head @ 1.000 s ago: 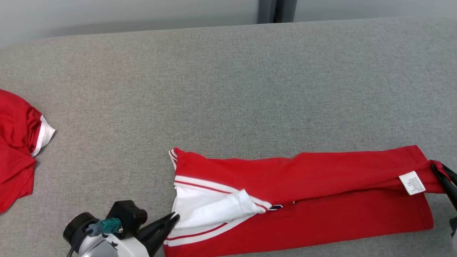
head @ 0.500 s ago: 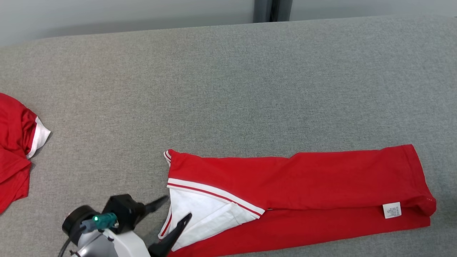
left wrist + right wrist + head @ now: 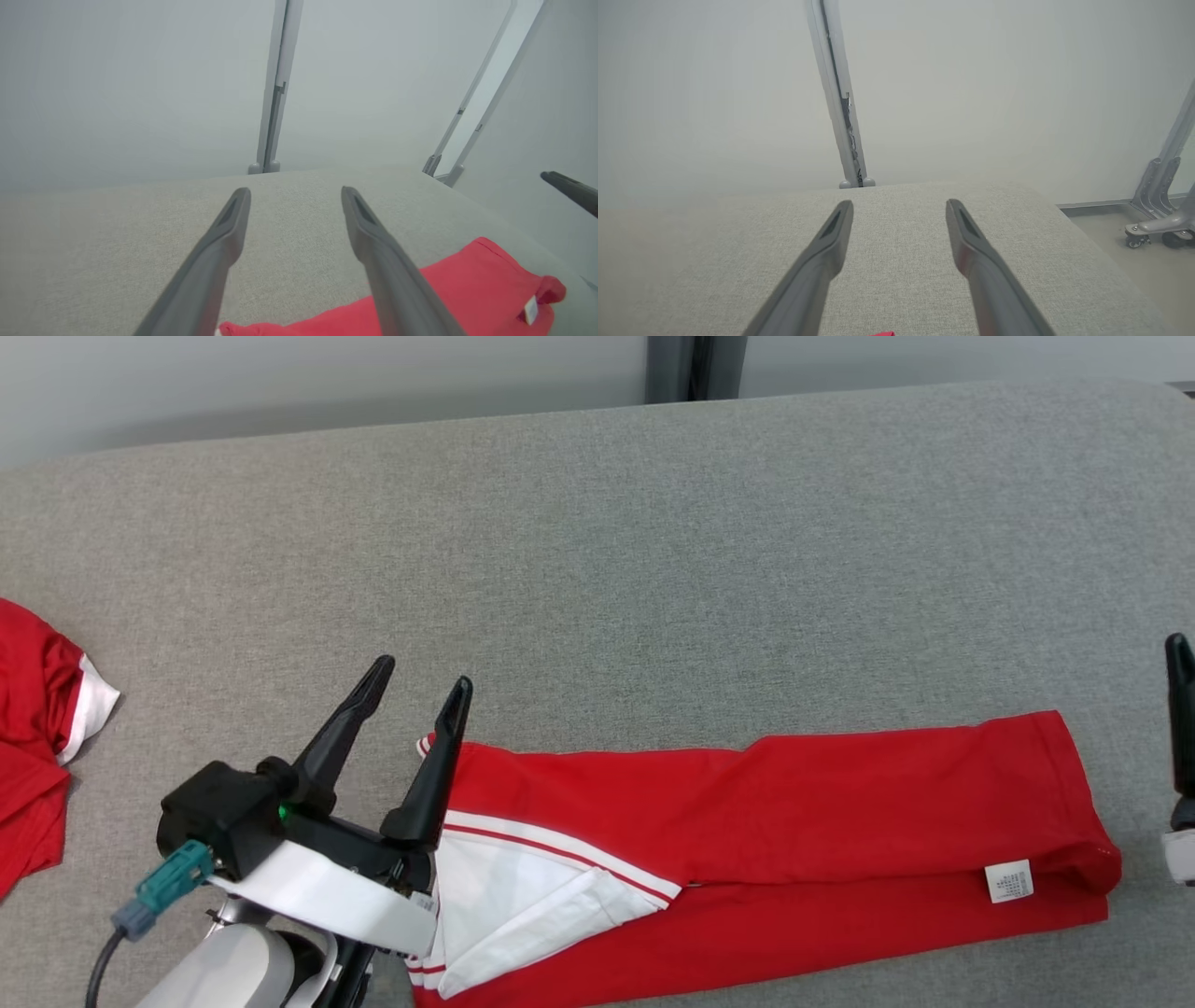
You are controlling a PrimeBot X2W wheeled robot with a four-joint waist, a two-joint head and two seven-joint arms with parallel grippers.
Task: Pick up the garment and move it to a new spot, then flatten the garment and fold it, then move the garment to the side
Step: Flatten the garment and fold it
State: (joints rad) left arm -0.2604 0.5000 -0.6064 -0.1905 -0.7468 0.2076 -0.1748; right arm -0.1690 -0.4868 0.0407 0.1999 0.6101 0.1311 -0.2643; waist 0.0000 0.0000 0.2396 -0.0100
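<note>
Along the near edge of the surface the garment lies mid-fold as a long strip, my left tool and right tool wide open and empty, so next I'd grip one end to fold across.

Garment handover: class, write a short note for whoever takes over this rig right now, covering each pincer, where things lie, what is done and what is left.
Left pincer: open, empty, by the sleeve end of the garment.
Right pincer: open, empty, beyond its tag end.
Garment: folded lengthwise into a long strip, near edge of the grey surface.
Done: flattening, first fold.
Left: probably fold it shorter, then move it aside.
</note>
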